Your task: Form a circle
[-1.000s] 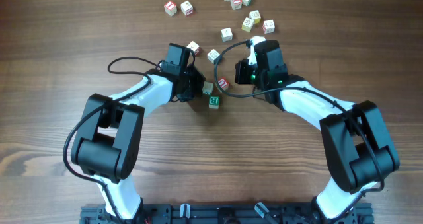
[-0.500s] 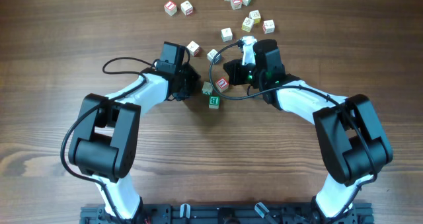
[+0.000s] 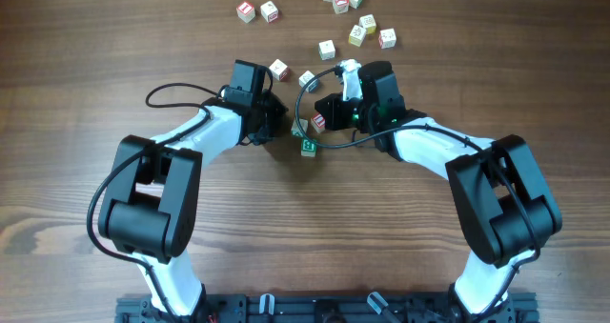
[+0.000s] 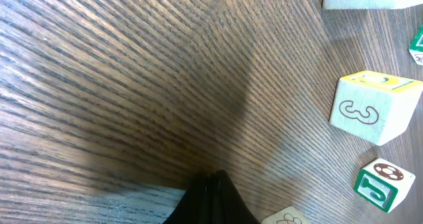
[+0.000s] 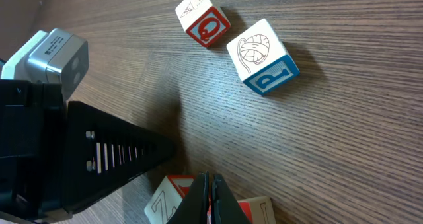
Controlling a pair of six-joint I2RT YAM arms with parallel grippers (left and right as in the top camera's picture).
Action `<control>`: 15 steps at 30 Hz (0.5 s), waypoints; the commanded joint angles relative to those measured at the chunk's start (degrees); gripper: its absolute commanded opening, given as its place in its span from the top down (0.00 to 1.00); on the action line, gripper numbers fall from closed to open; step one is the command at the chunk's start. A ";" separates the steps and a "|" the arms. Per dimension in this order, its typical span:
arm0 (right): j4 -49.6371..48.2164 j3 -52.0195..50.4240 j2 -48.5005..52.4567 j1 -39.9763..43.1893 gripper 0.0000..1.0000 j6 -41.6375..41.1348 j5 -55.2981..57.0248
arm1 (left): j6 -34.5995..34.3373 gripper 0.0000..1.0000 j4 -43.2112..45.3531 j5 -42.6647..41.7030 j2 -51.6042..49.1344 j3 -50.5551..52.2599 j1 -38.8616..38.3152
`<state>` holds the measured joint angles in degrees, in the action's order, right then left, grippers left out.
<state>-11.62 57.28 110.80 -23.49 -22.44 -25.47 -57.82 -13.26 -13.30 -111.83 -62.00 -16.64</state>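
Observation:
No ring of blocks shows. Three pale wooden cubes lie close together mid-table: a pale-green one (image 3: 298,128), a red-faced one (image 3: 318,122) and a green-lettered one (image 3: 308,147). My left gripper (image 3: 282,123) is shut and empty, its tip just left of that group; in its wrist view the shut gripper (image 4: 213,184) rests low over the wood, with a pale cube (image 4: 373,106) and a green J cube (image 4: 383,184) to the right. My right gripper (image 3: 322,111) is shut with nothing between its fingers. In its wrist view the right gripper (image 5: 210,187) lies over a red-faced Z cube (image 5: 173,196).
More cubes are scattered behind: two (image 3: 278,70) (image 3: 307,79) just beyond the grippers, a red pair (image 3: 246,10) at the back left, several (image 3: 357,34) at the back right. A red Q cube (image 5: 203,18) and a blue-lettered cube (image 5: 262,55) lie ahead of the right gripper.
The right gripper has swung left toward the three-cube group and now sits over the red-faced cube, which shifted slightly left. The left arm edged slightly back and left, then held still.

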 commanded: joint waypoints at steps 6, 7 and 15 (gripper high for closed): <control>-2.49 1.22 3.10 -0.57 0.95 -0.22 1.99 | -0.57 0.96 -2.71 6.99 -4.22 3.28 0.74; -2.49 1.22 3.10 -0.57 0.95 -0.22 1.97 | -0.57 0.96 -2.71 6.99 -4.22 3.28 0.74; -0.87 1.22 3.21 -1.05 0.96 -0.42 1.44 | -0.55 0.96 -2.71 6.99 -4.22 3.28 0.74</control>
<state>-12.86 57.28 113.16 -23.99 -22.46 -24.18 -57.82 -13.26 -13.26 -111.83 -62.00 -16.64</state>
